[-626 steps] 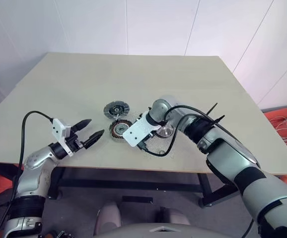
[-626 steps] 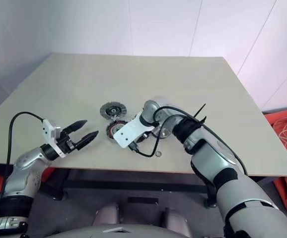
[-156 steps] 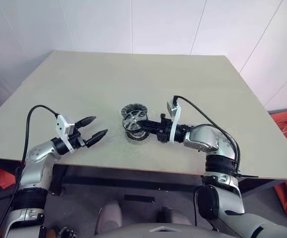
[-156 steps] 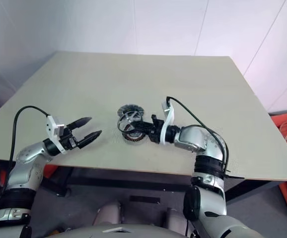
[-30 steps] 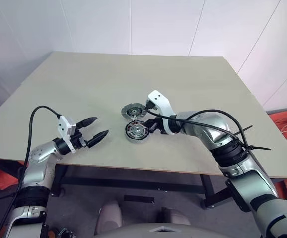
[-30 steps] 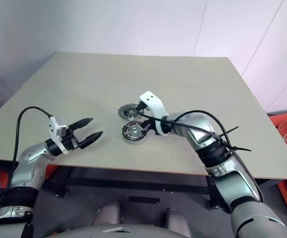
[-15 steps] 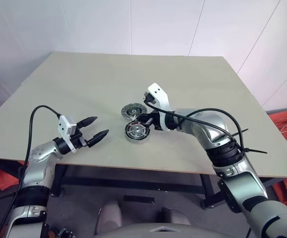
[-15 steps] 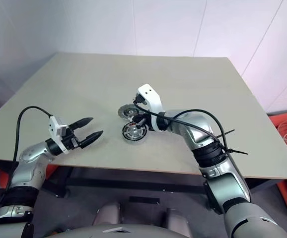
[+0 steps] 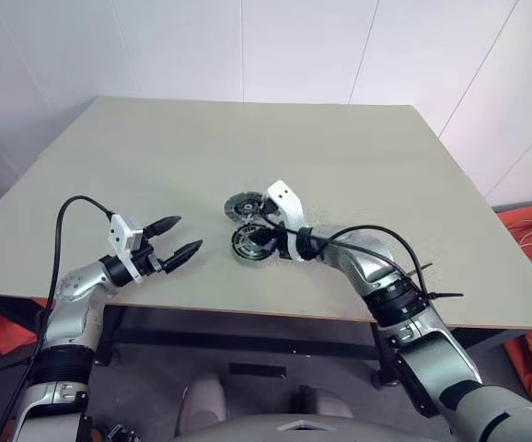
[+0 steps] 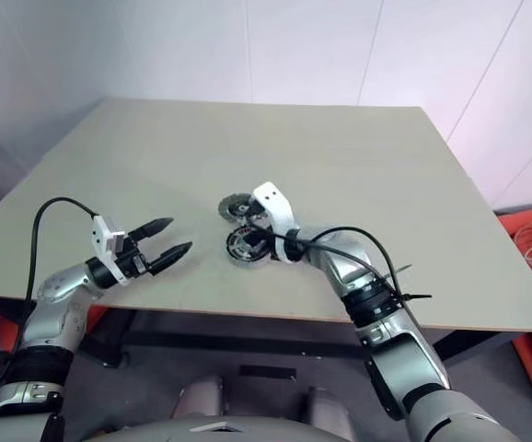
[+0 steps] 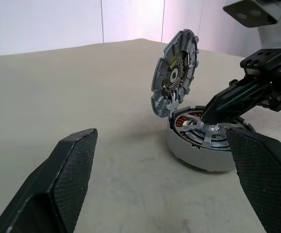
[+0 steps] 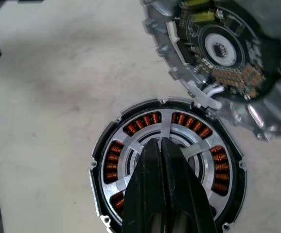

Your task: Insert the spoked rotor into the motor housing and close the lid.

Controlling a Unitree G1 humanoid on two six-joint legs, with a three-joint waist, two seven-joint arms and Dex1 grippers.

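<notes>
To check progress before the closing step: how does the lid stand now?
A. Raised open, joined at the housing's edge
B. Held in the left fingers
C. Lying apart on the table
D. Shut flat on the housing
A: the lid stands tilted up from the rim of the motor housing, its inner side showing.

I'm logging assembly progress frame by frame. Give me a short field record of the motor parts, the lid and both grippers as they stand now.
rotor: spoked rotor sits inside the motor housing, copper windings visible between spokes
lid: lid open, standing up from the housing's edge
right gripper: right gripper shut, tips on the rotor's hub
left gripper: left gripper open, apart from the parts, above the table
</notes>
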